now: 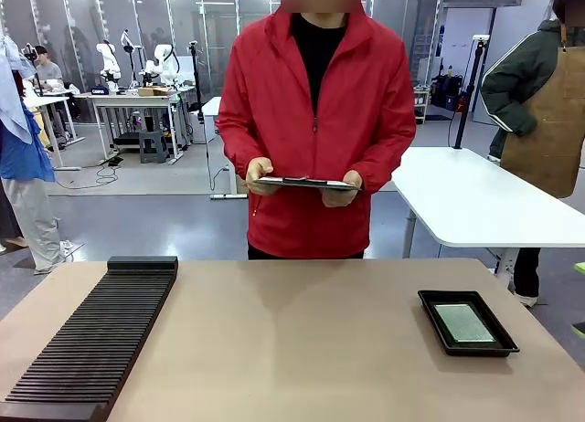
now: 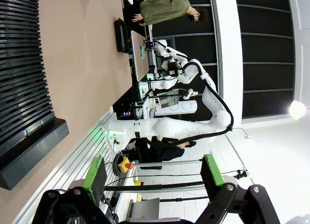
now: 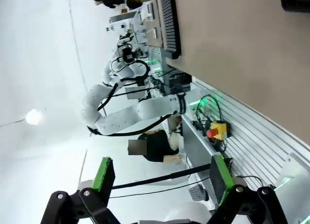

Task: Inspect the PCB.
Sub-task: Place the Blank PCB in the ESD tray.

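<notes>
The PCB [image 1: 463, 322], a pale grey-green board, lies flat inside a shallow black tray [image 1: 433, 314] on the right part of the table. In the left wrist view my left gripper [image 2: 153, 175] is held off the table's edge, jaws wide apart and nothing between the green pads [image 2: 94, 178]. My right gripper [image 3: 161, 174] stands open in the same way, also off the table, its pads [image 3: 218, 173] bare. The tray [image 2: 119, 35] appears far off and edge-on in the left wrist view, and one corner of it [image 3: 295, 0] enters the right wrist view.
A long black slotted rack [image 1: 91, 340] runs along the table's left side. Across the table a person in a red jacket holds a clipboard [image 1: 303, 182] with both hands. Another white table [image 1: 475, 198] stands behind to the right.
</notes>
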### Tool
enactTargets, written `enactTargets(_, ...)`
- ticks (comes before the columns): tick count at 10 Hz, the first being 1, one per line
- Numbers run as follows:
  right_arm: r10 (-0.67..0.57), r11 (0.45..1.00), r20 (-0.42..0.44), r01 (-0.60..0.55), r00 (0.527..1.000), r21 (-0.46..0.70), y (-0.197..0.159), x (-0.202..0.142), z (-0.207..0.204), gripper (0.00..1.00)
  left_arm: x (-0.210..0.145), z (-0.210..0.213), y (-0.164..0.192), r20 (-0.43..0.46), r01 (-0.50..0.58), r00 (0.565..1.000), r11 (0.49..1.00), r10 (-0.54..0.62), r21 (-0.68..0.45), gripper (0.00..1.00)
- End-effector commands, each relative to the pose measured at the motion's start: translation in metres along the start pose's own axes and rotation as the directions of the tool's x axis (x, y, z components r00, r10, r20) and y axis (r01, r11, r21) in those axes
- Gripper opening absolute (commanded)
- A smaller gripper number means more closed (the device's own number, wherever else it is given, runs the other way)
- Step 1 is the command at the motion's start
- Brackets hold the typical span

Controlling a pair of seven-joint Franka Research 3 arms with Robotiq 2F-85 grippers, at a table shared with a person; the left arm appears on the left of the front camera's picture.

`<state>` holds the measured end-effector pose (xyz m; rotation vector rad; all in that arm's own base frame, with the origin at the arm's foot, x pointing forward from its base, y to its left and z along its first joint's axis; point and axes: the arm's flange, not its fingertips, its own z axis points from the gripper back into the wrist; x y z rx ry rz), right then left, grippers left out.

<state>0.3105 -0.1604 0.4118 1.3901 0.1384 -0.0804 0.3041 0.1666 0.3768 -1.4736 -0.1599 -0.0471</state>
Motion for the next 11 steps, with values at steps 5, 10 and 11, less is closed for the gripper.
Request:
enactTargets(5, -0.013, 0.999, -0.010, 0.013, 1.000, 0.029, -0.0091, -0.0043, 0.0008, 1.00, 0.0001, 0.0002, -0.0009, 0.000, 0.003, 1.000, 1.000, -0.003, 0.002, 1.00)
enactTargets(10, -0.013, 0.999, -0.010, 0.013, 1.000, 0.029, -0.0091, -0.0043, 0.0008, 1.00, 0.0001, 0.0002, -0.0009, 0.000, 0.003, 1.000, 1.000, -0.003, 0.002, 1.00)
enactTargets(11, -0.013, 0.999, -0.010, 0.013, 1.000, 0.029, -0.0091, -0.0043, 0.0008, 1.00, 0.0001, 0.0002, -0.0009, 0.000, 0.003, 1.000, 1.000, -0.003, 0.002, 1.00)
